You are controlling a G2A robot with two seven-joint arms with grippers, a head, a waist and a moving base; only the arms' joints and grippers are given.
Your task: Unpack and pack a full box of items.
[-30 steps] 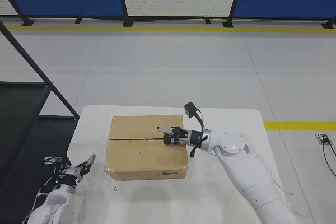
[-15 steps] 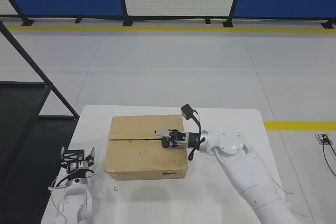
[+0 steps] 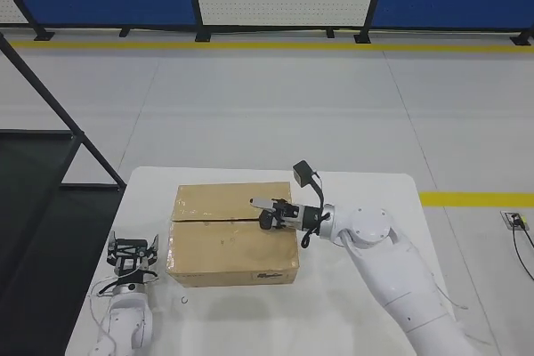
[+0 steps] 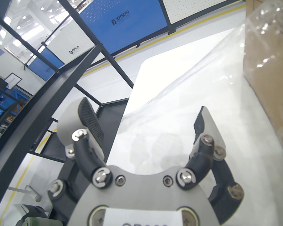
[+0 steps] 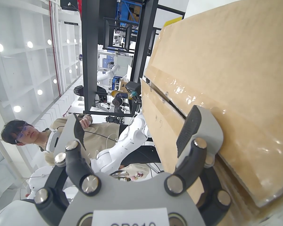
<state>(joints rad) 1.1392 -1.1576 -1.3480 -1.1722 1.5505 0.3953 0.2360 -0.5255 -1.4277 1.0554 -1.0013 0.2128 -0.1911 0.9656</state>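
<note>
A closed brown cardboard box (image 3: pixel 233 233) sits in the middle of the white table (image 3: pixel 374 191), the clear tape along its seam slit, with a dark gap between the flaps. My right gripper (image 3: pixel 261 208) hovers over the box top near the seam, open, with one finger (image 5: pixel 191 128) resting close to the slit seam of the box (image 5: pixel 226 71). My left gripper (image 3: pixel 133 248) stands open over the table's left edge, beside the box's left side (image 4: pixel 268 76), with nothing between its pads.
A black metal frame (image 3: pixel 44 116) stands off the table's left side. A small ring-like object (image 3: pixel 185 300) lies on the table in front of the box. Loose clear tape or film (image 4: pixel 202 71) trails from the box.
My left gripper has turned away from the box's left side to point toward the back of the table. The right gripper stays over the box top, shifting slightly along the seam.
</note>
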